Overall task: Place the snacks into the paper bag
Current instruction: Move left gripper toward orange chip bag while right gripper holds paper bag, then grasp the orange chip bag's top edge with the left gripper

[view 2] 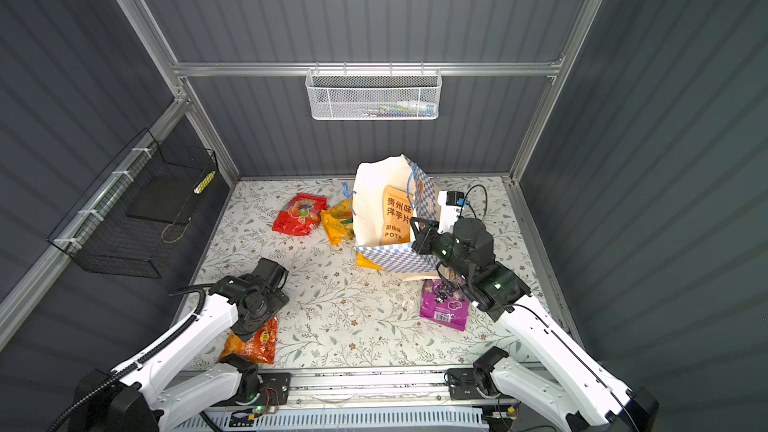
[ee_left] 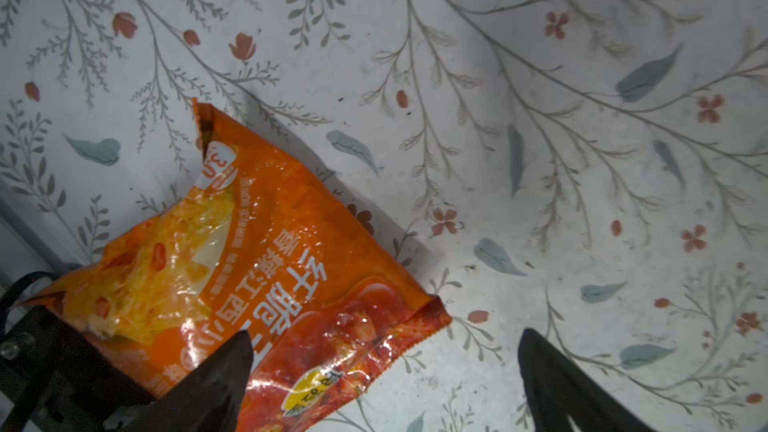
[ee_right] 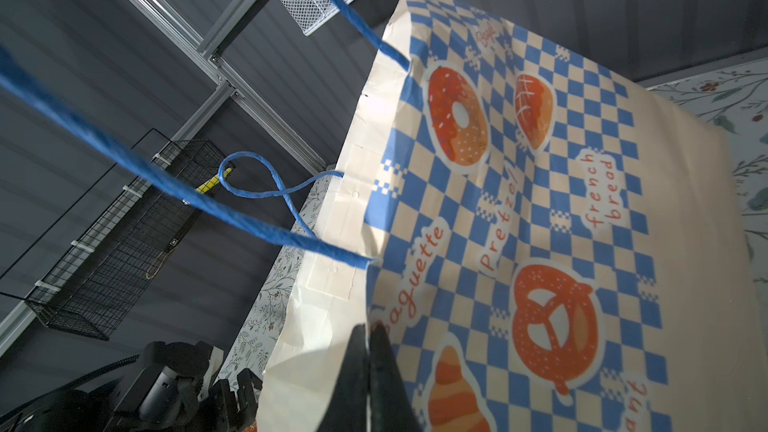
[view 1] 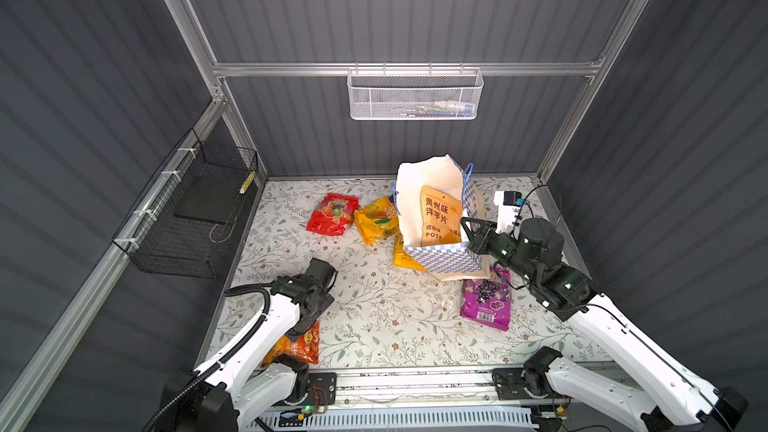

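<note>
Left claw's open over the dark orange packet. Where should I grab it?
I'd come straight down: the dark orange packet lies flat on the table. Pinch its crimped end seam, which sits between the open left claw fingers; the glossy middle looks slippery.

Paper bag [view 2: 368,209] stands at table [view 2: 353,326] rear, mouth open, pale-orange pouch [view 2: 397,218] inside. Right tool [view 2: 417,228] at its right wall. Red packet [view 2: 300,214], yellow packet [view 2: 337,224] on its left. Purple packet [view 2: 444,305] in front. Dark orange packet [view 2: 253,342] partly under left arm [view 2: 199,317].
</note>
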Available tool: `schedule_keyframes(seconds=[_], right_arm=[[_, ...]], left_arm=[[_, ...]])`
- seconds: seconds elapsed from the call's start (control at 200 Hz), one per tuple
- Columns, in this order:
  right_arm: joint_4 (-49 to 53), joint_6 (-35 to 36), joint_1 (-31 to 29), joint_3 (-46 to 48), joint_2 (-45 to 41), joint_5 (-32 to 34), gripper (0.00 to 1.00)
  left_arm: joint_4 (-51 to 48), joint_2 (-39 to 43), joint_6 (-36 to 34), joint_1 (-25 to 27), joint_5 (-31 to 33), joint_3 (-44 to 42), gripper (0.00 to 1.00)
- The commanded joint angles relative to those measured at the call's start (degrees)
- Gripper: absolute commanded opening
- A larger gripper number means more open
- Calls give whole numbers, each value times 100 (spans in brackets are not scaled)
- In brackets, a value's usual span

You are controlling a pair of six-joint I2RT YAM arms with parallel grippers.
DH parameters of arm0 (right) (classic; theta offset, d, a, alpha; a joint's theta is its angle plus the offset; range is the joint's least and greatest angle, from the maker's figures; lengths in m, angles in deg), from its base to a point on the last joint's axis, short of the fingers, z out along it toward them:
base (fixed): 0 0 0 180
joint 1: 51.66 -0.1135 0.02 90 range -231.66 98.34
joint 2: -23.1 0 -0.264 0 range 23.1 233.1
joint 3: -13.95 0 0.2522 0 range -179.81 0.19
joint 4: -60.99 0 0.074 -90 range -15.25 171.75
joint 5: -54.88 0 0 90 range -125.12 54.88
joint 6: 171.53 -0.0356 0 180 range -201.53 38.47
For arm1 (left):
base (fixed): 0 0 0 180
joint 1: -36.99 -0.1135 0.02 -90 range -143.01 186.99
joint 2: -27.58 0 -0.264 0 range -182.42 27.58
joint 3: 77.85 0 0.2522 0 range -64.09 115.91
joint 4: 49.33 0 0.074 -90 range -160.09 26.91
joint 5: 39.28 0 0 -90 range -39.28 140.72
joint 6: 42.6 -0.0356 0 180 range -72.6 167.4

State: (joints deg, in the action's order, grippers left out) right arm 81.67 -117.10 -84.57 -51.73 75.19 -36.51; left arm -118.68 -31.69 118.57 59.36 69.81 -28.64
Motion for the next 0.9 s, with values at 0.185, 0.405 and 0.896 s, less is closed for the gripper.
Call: schedule_keyframes(seconds=[0.185, 0.405, 0.896], right_arm=[[68, 42, 30, 94, -120, -11, 0], [123, 50, 36, 86, -208, 37, 0], [259, 86, 114, 112, -563, 121, 0]], left_arm=[[454, -255, 279, -242, -214, -502, 100], [592, -468, 173, -242, -279, -559, 87], [834, -162, 95, -242, -696, -736, 25]])
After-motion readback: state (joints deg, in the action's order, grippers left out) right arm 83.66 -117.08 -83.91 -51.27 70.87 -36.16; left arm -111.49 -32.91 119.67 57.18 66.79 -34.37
